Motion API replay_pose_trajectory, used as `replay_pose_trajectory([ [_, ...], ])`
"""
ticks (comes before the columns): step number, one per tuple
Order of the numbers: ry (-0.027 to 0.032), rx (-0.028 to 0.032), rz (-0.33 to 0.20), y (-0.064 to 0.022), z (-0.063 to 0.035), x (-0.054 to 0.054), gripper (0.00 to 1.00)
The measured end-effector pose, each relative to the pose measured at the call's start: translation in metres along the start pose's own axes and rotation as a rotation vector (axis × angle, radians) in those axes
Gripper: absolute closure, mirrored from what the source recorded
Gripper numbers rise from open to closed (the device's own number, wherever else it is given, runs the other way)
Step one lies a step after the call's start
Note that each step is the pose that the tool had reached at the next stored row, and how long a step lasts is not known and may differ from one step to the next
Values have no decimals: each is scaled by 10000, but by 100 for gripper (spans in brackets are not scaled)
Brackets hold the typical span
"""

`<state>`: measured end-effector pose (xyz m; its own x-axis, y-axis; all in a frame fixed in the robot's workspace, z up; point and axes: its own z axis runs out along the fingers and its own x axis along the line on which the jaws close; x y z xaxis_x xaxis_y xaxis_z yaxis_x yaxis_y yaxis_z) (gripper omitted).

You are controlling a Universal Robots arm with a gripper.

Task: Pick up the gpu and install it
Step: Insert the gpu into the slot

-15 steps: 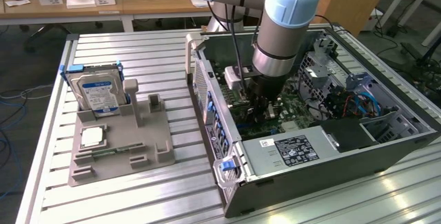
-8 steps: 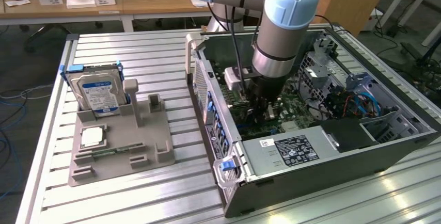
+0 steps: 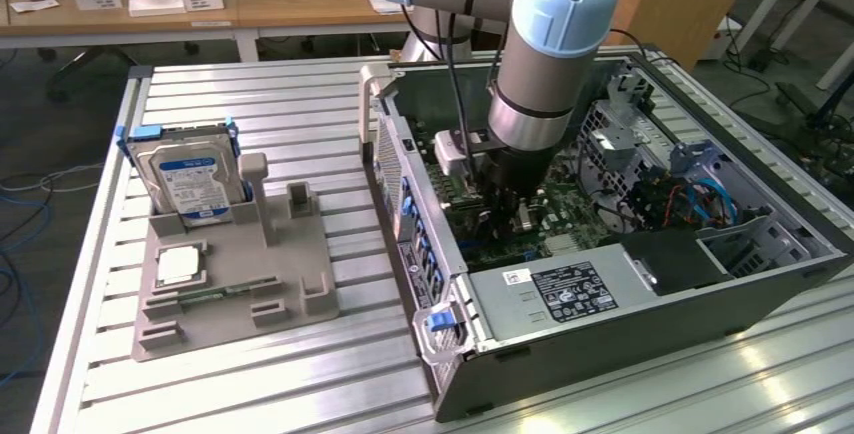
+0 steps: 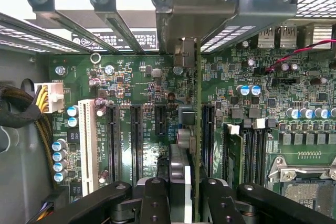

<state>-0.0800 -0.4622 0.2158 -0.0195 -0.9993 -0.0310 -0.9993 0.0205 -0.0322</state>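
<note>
The arm reaches straight down into the open computer case (image 3: 747, 284), which lies on its side on the slatted metal table (image 3: 240, 394) toward the exterior view's right. Its gripper (image 3: 505, 216) is down among the parts near the middle of the green motherboard (image 3: 534, 244).

From the wrist, the gripper (image 4: 179, 195) has its two black fingers (image 4: 155, 198) closed on the graphics card (image 4: 181, 177), which stands on edge between them as a thin dark slab. The card runs lengthwise over the motherboard (image 4: 142, 85), in line with the long black slots (image 4: 136, 142), and its grey metal bracket (image 4: 185, 51) reaches up to the row of slot openings at the case's back wall. Whether the card's lower edge is fully seated in its slot I cannot tell.

A white slot (image 4: 87, 145) sits further over on the board, beside a row of small blue-topped capacitors (image 4: 59, 158).

On the table toward the exterior view's left stands a grey plastic holder (image 3: 274, 284). A hard drive (image 3: 190, 182) with a blue-and-white label stands upright at the holder's far end, and a small square silver chip (image 3: 179, 264) lies flat near its middle. A silver power supply (image 3: 567, 294) with a label fills the case's near corner.
</note>
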Motion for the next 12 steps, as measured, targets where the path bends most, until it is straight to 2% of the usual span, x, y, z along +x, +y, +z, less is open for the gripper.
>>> replay_pose_trajectory([
  [6,-16,1,1,14,75,4,72],
  [12,-38,19,2,16,76,1,72],
])
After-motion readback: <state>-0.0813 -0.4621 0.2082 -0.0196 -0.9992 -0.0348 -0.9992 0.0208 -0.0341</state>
